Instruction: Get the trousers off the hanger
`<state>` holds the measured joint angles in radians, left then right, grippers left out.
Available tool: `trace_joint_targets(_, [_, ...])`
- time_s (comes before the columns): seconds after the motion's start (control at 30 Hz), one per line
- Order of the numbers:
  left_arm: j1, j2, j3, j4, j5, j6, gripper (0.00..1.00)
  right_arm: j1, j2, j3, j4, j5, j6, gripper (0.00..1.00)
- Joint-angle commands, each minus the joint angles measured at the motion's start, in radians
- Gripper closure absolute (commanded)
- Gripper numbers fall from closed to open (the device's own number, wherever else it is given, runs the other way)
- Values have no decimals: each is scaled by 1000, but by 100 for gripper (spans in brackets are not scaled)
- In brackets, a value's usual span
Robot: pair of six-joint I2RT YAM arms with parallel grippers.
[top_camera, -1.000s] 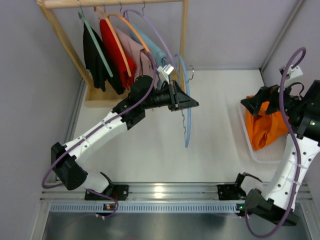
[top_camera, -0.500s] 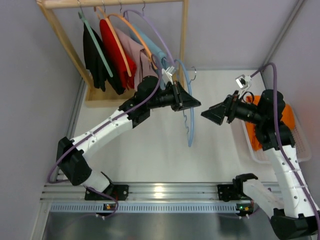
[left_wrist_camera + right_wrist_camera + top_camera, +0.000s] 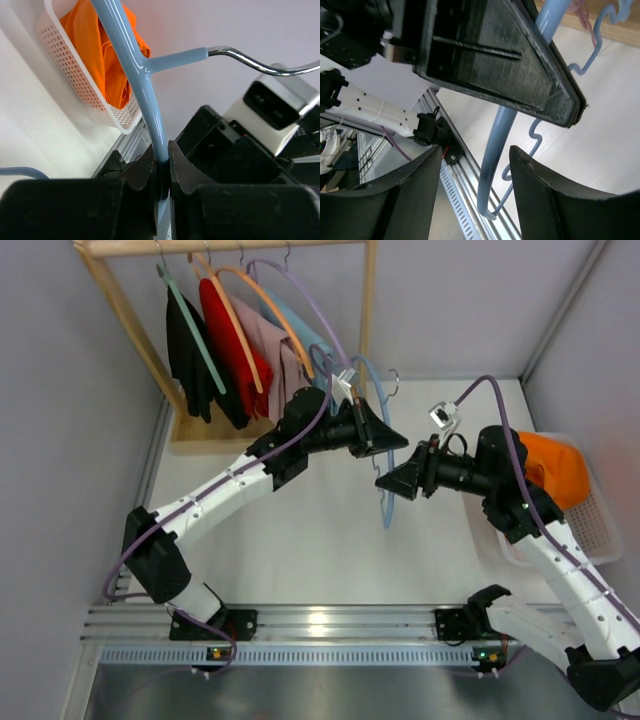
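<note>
My left gripper (image 3: pixel 392 443) is shut on the light-blue hanger (image 3: pixel 386 502), which hangs bare in the air over the table's middle, its silver hook (image 3: pixel 393 375) pointing back. In the left wrist view the jaws pinch the hanger's arm (image 3: pixel 150 100) just below the neck. My right gripper (image 3: pixel 388 485) is open and empty, its fingers on either side of the hanger's lower arm (image 3: pixel 496 150) without touching it. The orange trousers (image 3: pixel 560 468) lie heaped in the white basket (image 3: pixel 520 545) at the right, off the hanger.
A wooden rack (image 3: pixel 368 315) stands at the back left with black, red, pink and light blue garments on other hangers (image 3: pixel 250 310). Grey walls close in on the left and right. A metal rail (image 3: pixel 330 625) runs along the near edge.
My right arm left the basket with the trousers lying in it and swung left to the hanger. My left gripper carried the hanger slightly rightward.
</note>
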<state>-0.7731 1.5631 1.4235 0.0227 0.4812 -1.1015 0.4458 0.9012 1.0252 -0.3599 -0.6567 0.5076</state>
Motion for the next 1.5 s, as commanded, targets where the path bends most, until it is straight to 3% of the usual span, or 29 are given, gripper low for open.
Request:
trace_joint_targets(0.0, [-5, -6, 67, 97, -6, 6, 100, 34, -4, -14, 42, 31, -6, 44])
trace_joint_targets(0.1, [-5, -3, 75, 100, -10, 3, 100, 37, -5, -11, 44, 37, -6, 52])
trace_joint_targets(0.3, [-5, -8, 74, 100, -12, 0, 100, 41, 2, 19, 62, 35, -3, 100])
trace_joint_targets(0.33, [-3, -9, 74, 99, -13, 3, 99, 39, 1, 27, 65, 35, -1, 100])
trace_joint_targets(0.47, [-3, -24, 65, 100, -7, 20, 70, 36, -1, 74, 41, 52, 0, 100])
trace_joint_targets(0.63, [3, -64, 60, 92, -4, 61, 54, 14, 1, 111, 15, 33, -3, 100])
trace_joint_targets(0.67, [5, -70, 54, 91, -7, 65, 47, 13, -1, 113, 16, 25, 5, 100])
trace_joint_targets(0.7, [18, -93, 42, 89, -6, 71, 32, 10, -1, 107, 27, 0, 14, 100])
trace_joint_targets(0.73, [18, -94, 37, 89, -6, 71, 32, 8, -1, 107, 27, -9, 14, 100])
trace_joint_targets(0.77, [21, -104, 31, 89, -4, 72, 25, 7, -2, 107, 29, -17, 19, 100])
trace_joint_targets(0.8, [29, -110, 25, 89, 2, 83, 9, 5, -2, 105, 30, -27, 23, 100])
trace_joint_targets(0.83, [31, -129, 12, 89, 7, 89, 3, 5, -2, 107, 30, -46, 28, 100])
trace_joint_targets(1.17, [37, -300, -106, 60, 79, 232, 1, -27, -4, 124, 76, -184, 100, 100])
trace_joint_targets(1.33, [50, -377, -152, 29, 111, 316, 1, -29, -30, 145, -17, -267, 48, 100])
trace_joint_targets(1.47, [126, -417, -158, 29, 152, 324, 1, -44, -64, 153, -74, -281, 31, 100])
